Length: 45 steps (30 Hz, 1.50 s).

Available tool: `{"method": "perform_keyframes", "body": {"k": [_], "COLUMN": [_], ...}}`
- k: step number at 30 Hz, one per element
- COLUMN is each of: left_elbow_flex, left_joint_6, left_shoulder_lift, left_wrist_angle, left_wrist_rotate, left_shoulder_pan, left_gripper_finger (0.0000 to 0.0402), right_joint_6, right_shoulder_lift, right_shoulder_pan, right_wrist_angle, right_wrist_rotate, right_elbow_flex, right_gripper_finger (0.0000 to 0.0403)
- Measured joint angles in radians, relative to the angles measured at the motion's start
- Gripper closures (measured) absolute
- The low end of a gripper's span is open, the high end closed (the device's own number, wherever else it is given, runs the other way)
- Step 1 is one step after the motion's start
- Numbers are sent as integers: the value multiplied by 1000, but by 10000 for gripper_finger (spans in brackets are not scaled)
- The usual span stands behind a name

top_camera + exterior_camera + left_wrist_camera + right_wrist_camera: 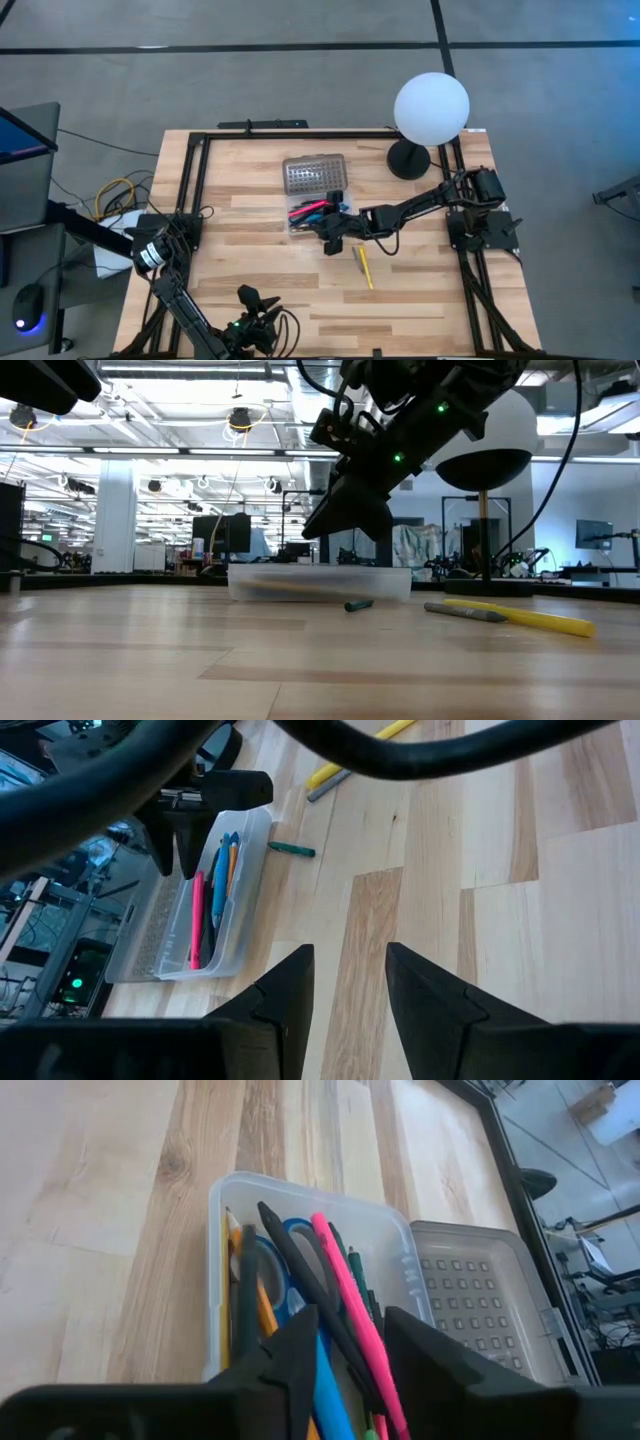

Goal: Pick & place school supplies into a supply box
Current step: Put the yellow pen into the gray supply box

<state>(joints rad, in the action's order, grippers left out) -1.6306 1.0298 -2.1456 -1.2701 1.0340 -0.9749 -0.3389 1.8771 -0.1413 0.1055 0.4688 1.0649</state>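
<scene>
We see the left gripper (258, 305) waiting at the near edge of the desk (420, 300), its fingers (285, 995) apart and empty. Farther in, a yellow pencil (366, 267) lies loose on the wood. Beyond it, the right gripper (328, 236) hangs over the supply box (395, 1250), fingers (300, 1345) apart and gripping nothing, above the pens (350, 1330) and scissors (290, 1245) inside. The box's lid (314, 173) lies open on the far side.

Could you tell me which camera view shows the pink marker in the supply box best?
The right wrist view: the pink marker lies close up among the other supplies. The left wrist view shows it whole but farther off; the high view shows only a pink streak; in the low view I cannot make it out.
</scene>
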Motion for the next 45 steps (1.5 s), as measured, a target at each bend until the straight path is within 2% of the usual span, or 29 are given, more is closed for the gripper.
{"method": "perform_keyframes", "body": {"k": [7,14,19,22,27,32,37,40,45], "left_elbow_flex": [0,0,0,0,0,0,-1,0,-1], "left_joint_6": [0,-24,-81,-102,-92,-83,-104,-143,-225], "left_shoulder_lift": [0,0,0,0,0,0,-17,-51,-82], "left_wrist_angle": [0,0,5,9,8,34,69,76,95], "left_wrist_rotate": [0,31,149,183,176,96,40,23,-6], "left_shoulder_pan": [0,0,4,17,78,172,259,300,352], "left_gripper_finger": [280,280,280,280,280,280,280,280,280], "right_joint_6": [-9,74,274,435,753,1085,1235,1282,1315], "right_shoulder_lift": [-12,-115,-202,-230,-236,-220,-180,-133,-48], "right_shoulder_pan": [-26,-130,-242,-308,-407,-463,-480,-469,-431], "right_wrist_angle": [-32,-227,-443,-566,-741,-789,-765,-729,-785], "right_wrist_rotate": [16,53,53,53,53,54,74,88,51], "right_elbow_flex": [0,2,2,2,1,-7,-9,-1,-5], "right_gripper_finger": [242,237,248,254,263,272,278,280,280]}}
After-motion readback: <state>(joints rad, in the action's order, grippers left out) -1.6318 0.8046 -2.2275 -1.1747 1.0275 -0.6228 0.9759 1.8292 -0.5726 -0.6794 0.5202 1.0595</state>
